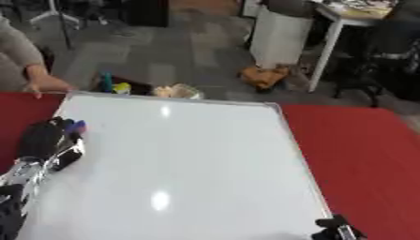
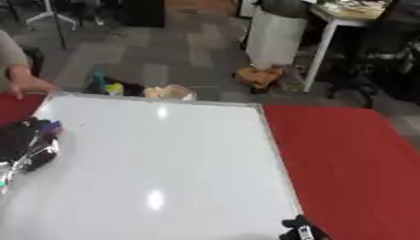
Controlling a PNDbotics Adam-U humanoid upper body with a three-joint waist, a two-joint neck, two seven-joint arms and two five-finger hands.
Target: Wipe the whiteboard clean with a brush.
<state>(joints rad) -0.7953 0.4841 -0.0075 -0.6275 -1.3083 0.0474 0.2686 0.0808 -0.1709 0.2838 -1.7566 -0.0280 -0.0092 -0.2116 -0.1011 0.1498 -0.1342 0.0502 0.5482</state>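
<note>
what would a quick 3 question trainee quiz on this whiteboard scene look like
1. True or false: the whiteboard lies on a red table cover.
2. Which robot hand is over the board's left edge? A) left hand B) right hand
3. Fill in: a person's hand rests at the board's far ____ corner.

Key: 1 true; 2 A, its fingers curled round something with a blue tip, likely the brush; 3 left. No marks show on the board.

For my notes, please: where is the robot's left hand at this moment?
In the left eye view the left hand is at the whiteboard's left edge, curled around a dark thing with a blue tip, below a person's hand on the far-left corner.
</note>
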